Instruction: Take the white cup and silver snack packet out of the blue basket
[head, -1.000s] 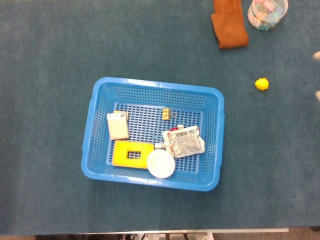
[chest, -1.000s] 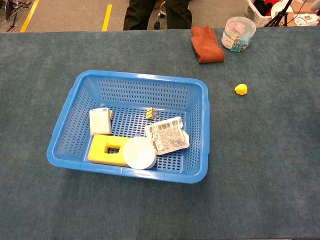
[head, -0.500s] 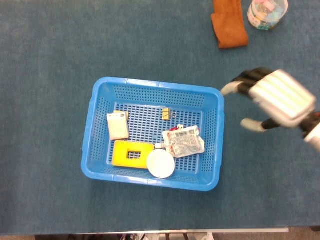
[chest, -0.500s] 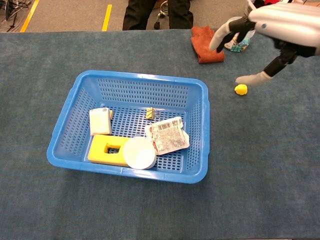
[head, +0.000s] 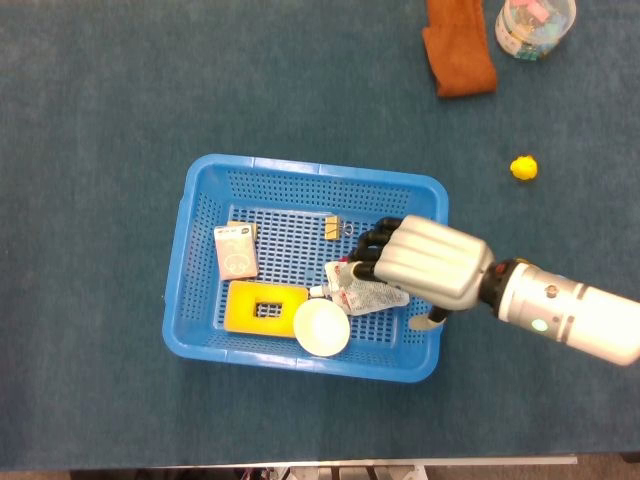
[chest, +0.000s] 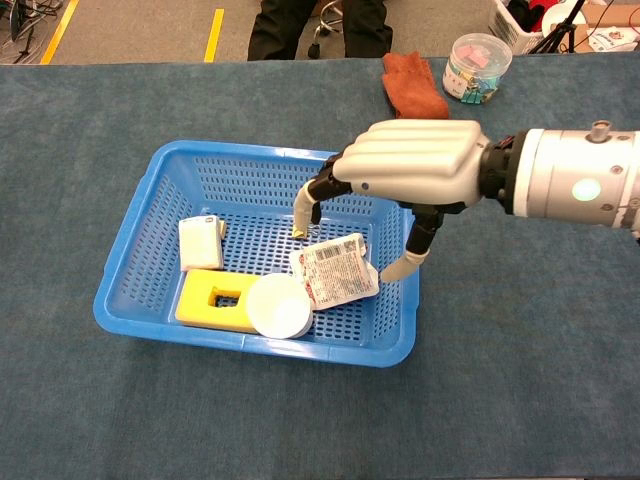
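The blue basket (head: 204, 178) (chest: 143, 181) sits mid-table. Inside it, near the front wall, the white cup (head: 321, 327) (chest: 279, 306) stands open side up. Just right of it lies the silver snack packet (head: 362, 291) (chest: 337, 270), flat, with red print. My right hand (head: 428, 262) (chest: 415, 170) hovers over the basket's right half, above the packet. Its fingers are spread and hold nothing: the fingertips (chest: 303, 211) reach past the packet's far edge and the thumb hangs at its right edge. Contact with the packet cannot be made out. My left hand is out of both views.
The basket also holds a yellow block (head: 263, 307) (chest: 215, 298), a small white box (head: 236, 250) (chest: 201, 242) and a binder clip (head: 333, 228) (chest: 298, 226). A brown cloth (head: 458, 45) (chest: 413, 87), a clear jar (head: 533, 25) (chest: 476, 67) and a small yellow toy (head: 523, 167) lie at the back right.
My right hand has come in from the right edge, swept left and down, and now hangs over the snack packet inside the basket. The basket's contents have not moved.
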